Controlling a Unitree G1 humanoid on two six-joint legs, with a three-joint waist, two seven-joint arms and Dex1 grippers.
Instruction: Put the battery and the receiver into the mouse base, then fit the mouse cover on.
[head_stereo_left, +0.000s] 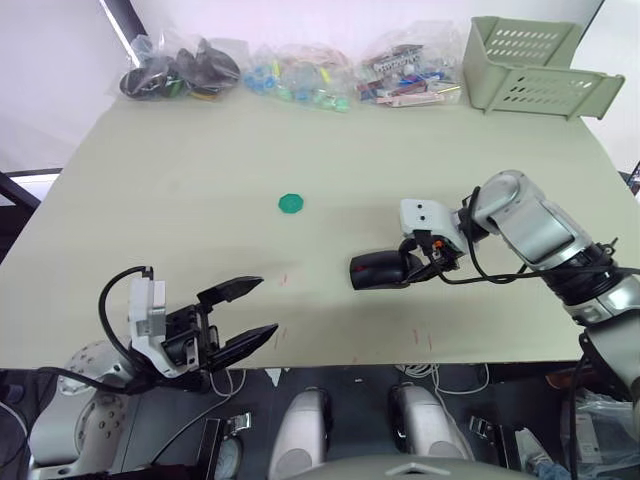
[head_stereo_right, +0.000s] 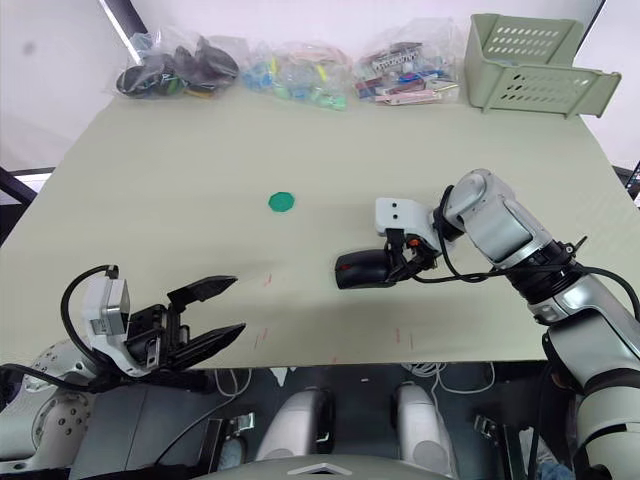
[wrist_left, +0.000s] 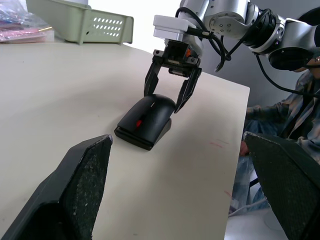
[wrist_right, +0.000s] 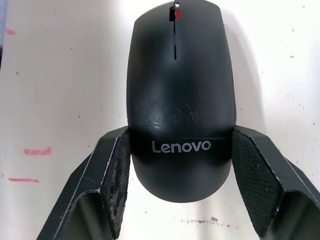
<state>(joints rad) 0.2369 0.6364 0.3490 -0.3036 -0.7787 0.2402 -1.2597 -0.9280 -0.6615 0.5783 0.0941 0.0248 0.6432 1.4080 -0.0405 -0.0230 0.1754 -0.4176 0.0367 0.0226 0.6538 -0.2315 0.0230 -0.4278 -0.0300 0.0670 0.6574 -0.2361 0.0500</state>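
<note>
Straddling the rear of the mouse cover (wrist_right: 180, 95), the right gripper (wrist_left: 172, 90) is pressing both pads against its flanks, probably seating it, while the left gripper (head_stereo_left: 240, 315) is idling spread.

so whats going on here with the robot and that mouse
The right end effector has its two fingers on either side of the rear of a black mouse lying on the table; whether they press it is unclear. The mouse cover appears to be already on, with a red part showing at the front. The left end effector hangs open at the near table edge, holding nothing. A green disc lies apart, mid-table.
</note>
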